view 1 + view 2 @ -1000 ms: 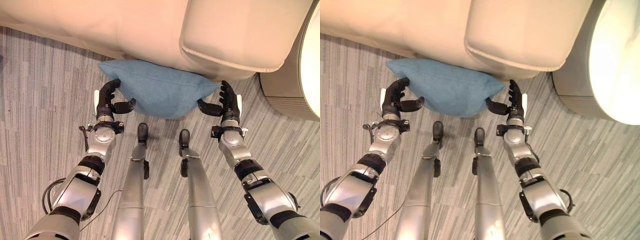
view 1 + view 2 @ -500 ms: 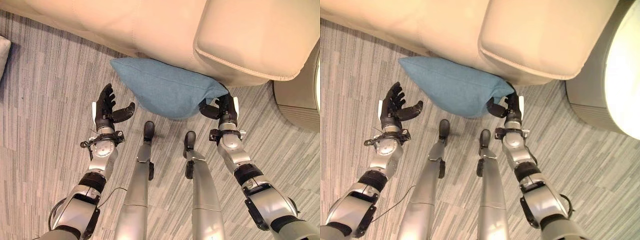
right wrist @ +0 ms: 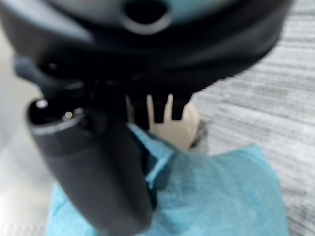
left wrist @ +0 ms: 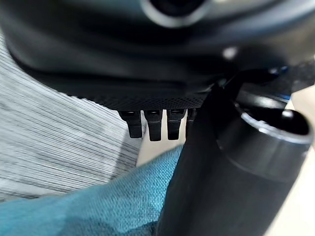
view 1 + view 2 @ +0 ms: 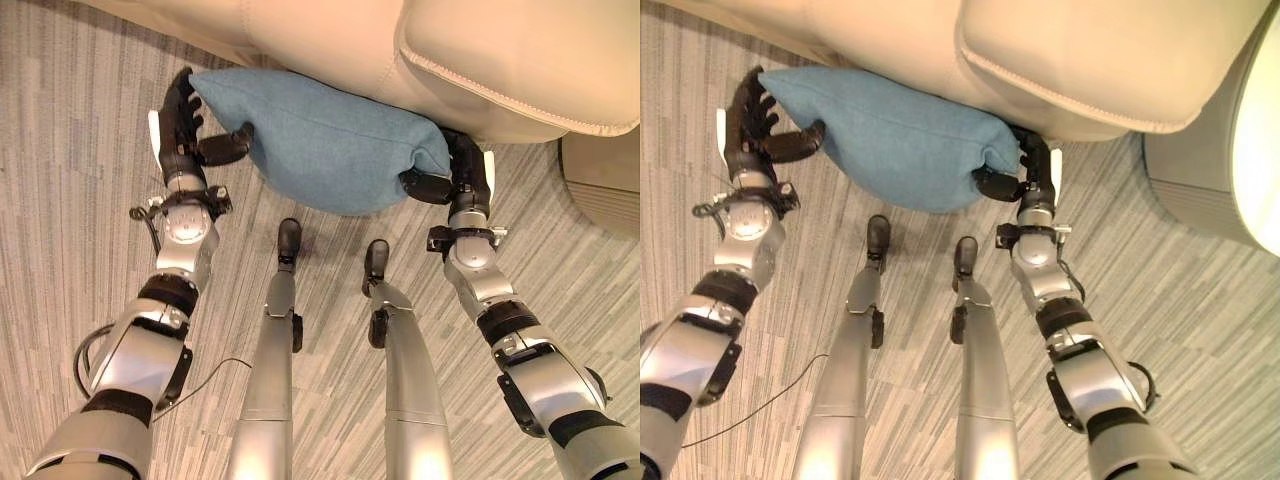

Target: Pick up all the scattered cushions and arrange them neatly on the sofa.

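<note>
A blue cushion [image 5: 320,140] leans against the front of the beige sofa [image 5: 480,50], resting on the carpet between my two hands. My left hand [image 5: 183,130] is at its left corner, fingers behind the corner and thumb pressed on the front face. The left wrist view has the blue cloth [image 4: 98,206] running in under the thumb. My right hand [image 5: 462,178] grips the right corner, with the thumb hooked under the fabric. In the right wrist view the cushion [image 3: 221,196] bunches at the thumb of that hand [image 3: 147,49].
Grey striped carpet [image 5: 60,200] covers the floor around me. A round beige piece of furniture with a white top [image 5: 1200,170] stands close to the sofa's right end. The sofa's seat cushion [image 5: 1090,50] does not cover the blue cushion.
My left hand has gone from standing open beside the cushion to taking its left corner. The cushion's left side sits higher against the sofa. The camera has shifted too.
</note>
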Robot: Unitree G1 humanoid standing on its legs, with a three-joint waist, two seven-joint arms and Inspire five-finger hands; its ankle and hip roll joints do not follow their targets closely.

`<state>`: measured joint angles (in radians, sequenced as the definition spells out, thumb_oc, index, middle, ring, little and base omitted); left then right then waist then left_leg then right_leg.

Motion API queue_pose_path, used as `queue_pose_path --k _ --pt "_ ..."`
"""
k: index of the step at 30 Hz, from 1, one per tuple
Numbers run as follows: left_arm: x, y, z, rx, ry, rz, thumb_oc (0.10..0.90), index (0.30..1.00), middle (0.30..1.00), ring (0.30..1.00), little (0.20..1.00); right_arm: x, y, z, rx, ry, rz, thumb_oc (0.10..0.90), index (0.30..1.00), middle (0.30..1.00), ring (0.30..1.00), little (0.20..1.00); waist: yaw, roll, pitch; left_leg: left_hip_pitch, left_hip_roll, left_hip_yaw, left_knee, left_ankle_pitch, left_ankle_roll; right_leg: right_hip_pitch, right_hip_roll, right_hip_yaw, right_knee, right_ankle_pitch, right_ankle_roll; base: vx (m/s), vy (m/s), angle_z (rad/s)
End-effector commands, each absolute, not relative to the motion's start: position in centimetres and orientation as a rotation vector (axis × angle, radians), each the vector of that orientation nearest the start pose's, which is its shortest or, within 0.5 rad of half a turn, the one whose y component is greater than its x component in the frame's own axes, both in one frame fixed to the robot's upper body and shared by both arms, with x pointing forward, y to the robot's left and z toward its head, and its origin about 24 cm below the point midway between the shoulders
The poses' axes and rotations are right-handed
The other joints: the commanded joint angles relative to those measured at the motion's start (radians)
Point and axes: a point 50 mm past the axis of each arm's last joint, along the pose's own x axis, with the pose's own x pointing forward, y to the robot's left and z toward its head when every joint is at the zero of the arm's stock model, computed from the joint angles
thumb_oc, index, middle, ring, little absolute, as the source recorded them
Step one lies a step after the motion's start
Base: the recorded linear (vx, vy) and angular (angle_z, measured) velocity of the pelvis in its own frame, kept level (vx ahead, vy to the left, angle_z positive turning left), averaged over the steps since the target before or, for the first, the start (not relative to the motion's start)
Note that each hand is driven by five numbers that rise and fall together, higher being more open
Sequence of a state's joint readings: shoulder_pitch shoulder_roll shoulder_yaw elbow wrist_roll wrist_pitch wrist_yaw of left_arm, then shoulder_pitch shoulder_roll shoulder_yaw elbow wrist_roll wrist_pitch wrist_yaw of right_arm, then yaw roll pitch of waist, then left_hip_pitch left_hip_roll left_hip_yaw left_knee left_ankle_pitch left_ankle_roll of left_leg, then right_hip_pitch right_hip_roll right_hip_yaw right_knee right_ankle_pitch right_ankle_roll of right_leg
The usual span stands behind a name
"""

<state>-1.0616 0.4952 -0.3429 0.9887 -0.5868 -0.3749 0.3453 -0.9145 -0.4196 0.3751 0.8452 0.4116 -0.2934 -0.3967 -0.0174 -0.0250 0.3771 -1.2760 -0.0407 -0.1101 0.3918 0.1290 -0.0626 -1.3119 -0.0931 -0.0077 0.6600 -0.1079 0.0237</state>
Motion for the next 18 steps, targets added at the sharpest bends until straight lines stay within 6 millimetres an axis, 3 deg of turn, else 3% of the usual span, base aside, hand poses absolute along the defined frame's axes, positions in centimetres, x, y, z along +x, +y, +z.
queue_pose_path --k 1,6,7,8,12,18 --pt "39.8 22.4 21.4 0.035 -0.456 0.323 0.8 0.9 0.9 0.9 0.9 39.1 -13.8 22.3 -0.109 -0.574 -0.074 0.8 0.9 0.9 0.9 0.9 -0.016 -0.007 -0.07 -0.008 -0.003 0.009 0.117 -0.214 0.038 0.085 -0.018 0.087 -0.2 0.085 0.075 0.0 0.0 0.0" --pt "40.2 18.7 23.1 -0.014 -0.523 0.22 0.8 0.9 0.9 0.9 0.9 39.0 -12.6 23.0 -0.105 -0.597 -0.048 0.8 0.9 0.9 0.9 0.9 -0.024 -0.011 -0.06 -0.023 -0.006 0.007 0.12 -0.213 0.039 0.075 -0.017 0.084 -0.205 0.088 0.077 0.0 0.0 0.0" --pt "39.9 16.3 23.6 -0.041 -0.564 0.146 0.563 0.545 0.545 0.545 0.545 39.0 -12.0 23.0 -0.106 -0.601 -0.032 0.685 0.728 0.728 0.728 0.728 -0.023 -0.009 -0.058 -0.024 -0.011 0.006 0.118 -0.212 0.041 0.072 -0.014 0.082 -0.208 0.088 0.077 0.0 0.0 0.0" --pt "39.3 13.5 23.9 -0.064 -0.608 0.058 0.4 0.3 0.3 0.3 0.3 38.9 -11.5 22.9 -0.124 -0.608 -0.012 0.4 0.3 0.3 0.3 0.3 -0.021 -0.008 -0.063 -0.018 -0.013 0.008 0.109 -0.212 0.044 0.073 -0.013 0.079 -0.214 0.088 0.074 0.0 -0.024 0.03" --pt "38.6 11.9 23.8 -0.092 -0.637 0.002 0.4 0.3 0.3 0.3 0.3 38.7 -11.1 22.8 -0.133 -0.618 0.006 0.4 0.3 0.3 0.3 0.3 -0.017 -0.004 -0.07 -0.007 -0.016 0.011 0.102 -0.212 0.045 0.076 -0.005 0.081 -0.214 0.09 0.072 0.0 0.0 0.0" --pt "37.7 11.8 22.1 -0.108 -0.634 -0.018 0.4 0.3 0.3 0.3 0.3 38.0 -11.0 21.4 -0.132 -0.612 0.013 0.4 0.3 0.3 0.3 0.3 -0.006 0.002 -0.085 0.038 -0.016 0.009 0.086 -0.205 0.043 0.108 0.006 0.075 -0.209 0.089 0.067 -0.01 -0.022 0.0"
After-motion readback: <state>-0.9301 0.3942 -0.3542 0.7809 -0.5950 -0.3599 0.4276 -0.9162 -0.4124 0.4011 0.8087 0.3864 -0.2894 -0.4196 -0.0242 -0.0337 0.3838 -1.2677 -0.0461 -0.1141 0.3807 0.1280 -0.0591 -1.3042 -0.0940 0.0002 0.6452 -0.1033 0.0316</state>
